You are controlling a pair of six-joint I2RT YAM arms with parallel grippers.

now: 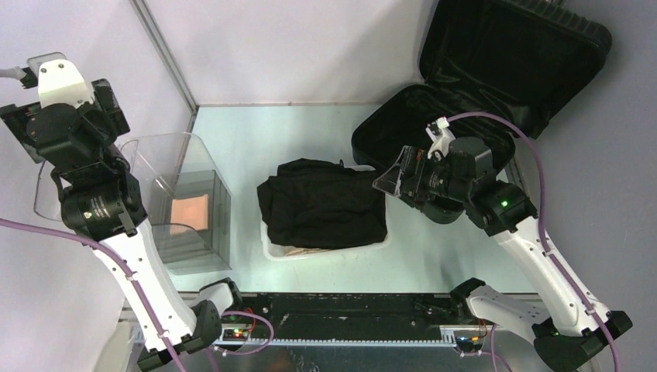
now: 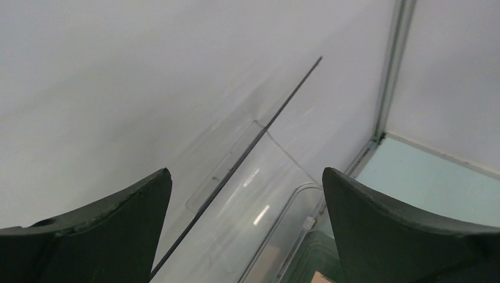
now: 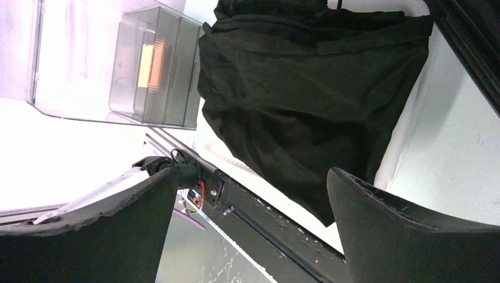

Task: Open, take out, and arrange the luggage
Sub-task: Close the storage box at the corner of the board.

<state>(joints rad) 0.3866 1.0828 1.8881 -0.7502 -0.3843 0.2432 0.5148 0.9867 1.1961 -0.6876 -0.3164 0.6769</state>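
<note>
The luggage (image 1: 411,116), a large black hard-shell suitcase, lies open at the back right, and its ribbed lid (image 1: 515,54) leans against the wall. Its black-lined base shows nothing inside where I can see it. My right gripper (image 3: 250,171) hovers in front of the luggage. It is open and empty, and it points left toward a black folded garment (image 1: 321,201) lying in a white basket (image 1: 325,252). An edge of the luggage (image 3: 471,35) shows in the right wrist view. My left gripper (image 2: 244,174) is raised at the far left. It is open, empty and faces the wall.
A clear plastic container (image 1: 190,209) with an orange item inside stands left of the basket, its lid (image 2: 259,194) tilted up under my left gripper. White walls close the left and back sides. The black base rail (image 1: 349,318) runs along the near edge.
</note>
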